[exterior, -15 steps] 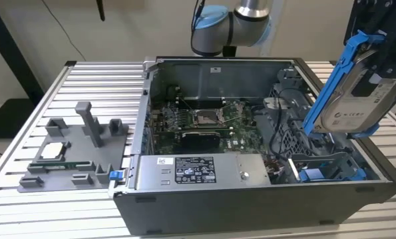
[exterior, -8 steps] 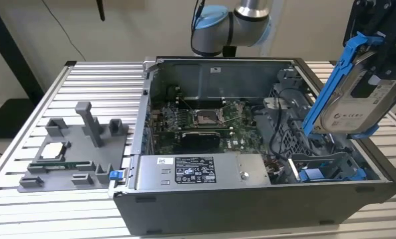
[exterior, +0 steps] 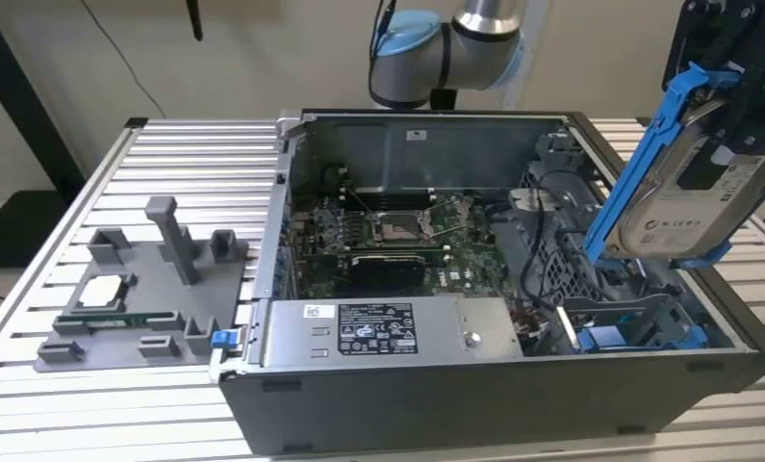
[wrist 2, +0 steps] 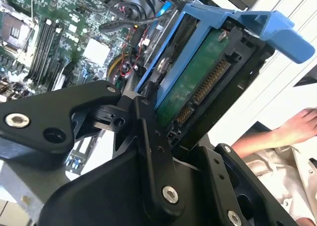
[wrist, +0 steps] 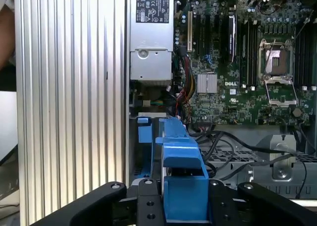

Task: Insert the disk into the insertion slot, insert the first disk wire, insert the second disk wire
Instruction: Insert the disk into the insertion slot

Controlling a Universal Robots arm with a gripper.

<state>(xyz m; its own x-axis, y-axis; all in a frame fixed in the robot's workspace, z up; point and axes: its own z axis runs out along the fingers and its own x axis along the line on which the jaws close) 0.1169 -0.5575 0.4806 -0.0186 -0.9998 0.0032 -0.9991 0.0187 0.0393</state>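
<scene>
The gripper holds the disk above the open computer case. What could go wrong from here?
1. The disk, clamped in the gripper, hangs upright above the insertion slot. It may catch on the slot's wall instead of sliding in.
2. Black cables lie beside the slot and might be snagged or pinched under the disk.

- disk (exterior: 690, 207): silver-grey metal with a white label in dark print; green circuit board on its underside in the second wrist view.
- carrier frame (exterior: 646, 144): bright blue.
- jaws: matt black, silver screw heads.
- arm (exterior: 434, 48): silver tube, pale blue joint caps.
- computer case (exterior: 485, 404): dark grey.
- insertion slot (exterior: 639, 322): dark grey with blue plastic parts.
- motherboard (exterior: 395, 241): dark green, black slots, silver socket.
- power-supply box (exterior: 382, 332): light grey, white sticker.
- wire bundle (wrist: 187, 89): red, yellow, black.
- tabletop (exterior: 177, 154): silver, ribbed in parallel stripes.
- fixture (exterior: 177, 298): mid grey.
</scene>
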